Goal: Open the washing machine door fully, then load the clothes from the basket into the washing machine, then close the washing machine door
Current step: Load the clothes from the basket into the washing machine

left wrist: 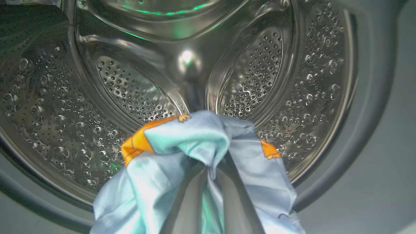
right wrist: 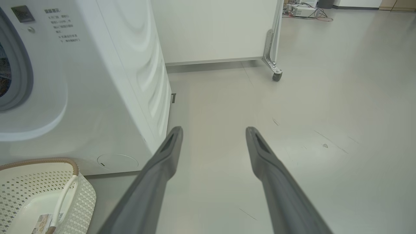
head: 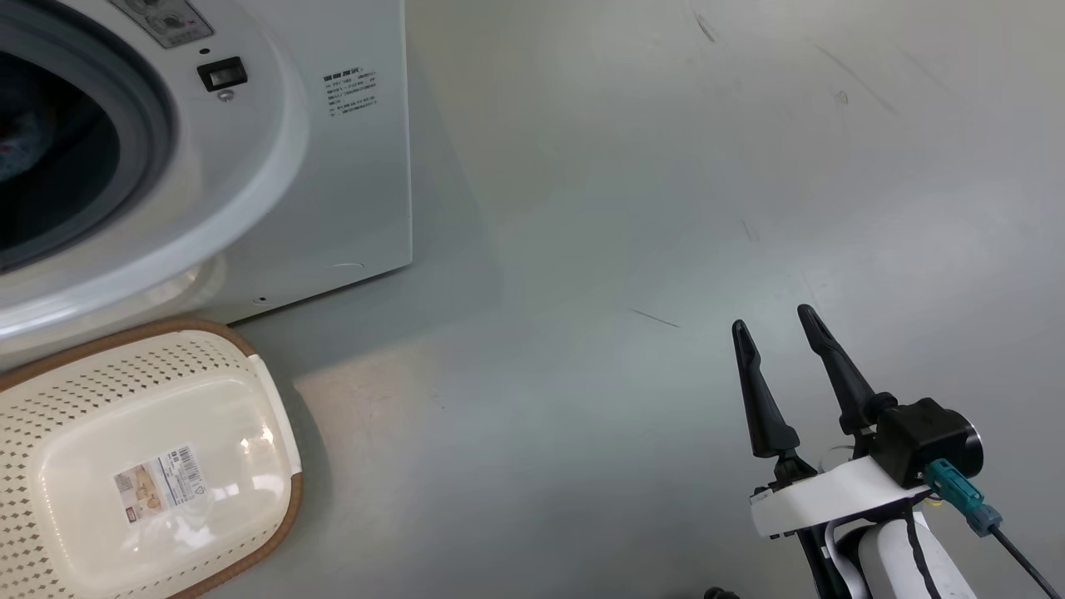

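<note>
left gripper (left wrist: pixel 210 164): clothes (left wrist: pixel 182 143) at drum mouth

your left gripper is clenched on the clothes, which drape over both its fingers at the mouth of the washing machine (head: pixel 274 208) drum (left wrist: pixel 130 91). your right gripper (head: pixel 774 320) hangs released over the floor (head: pixel 582 249), well apart from the basket (head: pixel 50 391).

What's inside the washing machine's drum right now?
The light blue cloth with orange print, clamped in the left end effector, bunched at the mouth of the perforated steel drum. The drum floor beneath it is covered, as are the fingertips.
</note>
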Robot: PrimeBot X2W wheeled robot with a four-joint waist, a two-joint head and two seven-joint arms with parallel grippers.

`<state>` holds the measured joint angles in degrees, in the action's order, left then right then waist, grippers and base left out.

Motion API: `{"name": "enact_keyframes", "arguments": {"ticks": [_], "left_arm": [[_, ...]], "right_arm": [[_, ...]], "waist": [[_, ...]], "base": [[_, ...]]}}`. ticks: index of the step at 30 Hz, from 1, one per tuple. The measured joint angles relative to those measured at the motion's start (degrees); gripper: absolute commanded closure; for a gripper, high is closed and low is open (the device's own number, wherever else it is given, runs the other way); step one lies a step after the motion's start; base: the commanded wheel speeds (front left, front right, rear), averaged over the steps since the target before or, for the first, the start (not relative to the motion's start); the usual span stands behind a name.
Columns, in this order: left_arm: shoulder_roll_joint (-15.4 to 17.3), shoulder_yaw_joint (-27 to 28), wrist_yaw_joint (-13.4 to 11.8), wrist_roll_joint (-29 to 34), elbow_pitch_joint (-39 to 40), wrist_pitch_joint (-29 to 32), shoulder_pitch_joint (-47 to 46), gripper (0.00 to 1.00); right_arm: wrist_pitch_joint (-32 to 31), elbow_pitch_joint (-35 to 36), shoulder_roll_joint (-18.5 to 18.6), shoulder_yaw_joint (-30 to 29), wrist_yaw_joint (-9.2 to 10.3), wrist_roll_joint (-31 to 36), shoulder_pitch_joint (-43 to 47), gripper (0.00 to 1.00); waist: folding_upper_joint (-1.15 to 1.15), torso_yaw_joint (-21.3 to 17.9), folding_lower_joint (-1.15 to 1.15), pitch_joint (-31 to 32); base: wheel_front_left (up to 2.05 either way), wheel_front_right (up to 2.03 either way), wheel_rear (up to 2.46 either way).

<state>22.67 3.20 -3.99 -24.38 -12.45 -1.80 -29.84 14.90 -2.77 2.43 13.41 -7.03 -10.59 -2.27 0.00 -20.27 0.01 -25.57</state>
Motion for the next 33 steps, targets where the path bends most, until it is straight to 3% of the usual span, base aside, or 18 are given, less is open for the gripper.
{"name": "enact_keyframes", "arguments": {"ticks": [15,33], "left_arm": [[5.63,0.26,1.19,2.18,-10.17,0.25,-12.51,1.0],[8.78,0.13,1.1,5.27,-16.82,-3.78,-27.69,1.0]], "right_arm": [[0.0,-0.04,-0.21,1.27,0.0,-1.08,-2.04,0.0],[0.0,0.55,-0.42,1.24,0.0,-0.9,-2.06,0.0]], "waist": [[0.0,-3.59,0.0,-7.23],[0.0,-3.87,0.0,-11.95]], "base": [[0.0,0.0,0.0],[0.0,0.0,0.0]]}}
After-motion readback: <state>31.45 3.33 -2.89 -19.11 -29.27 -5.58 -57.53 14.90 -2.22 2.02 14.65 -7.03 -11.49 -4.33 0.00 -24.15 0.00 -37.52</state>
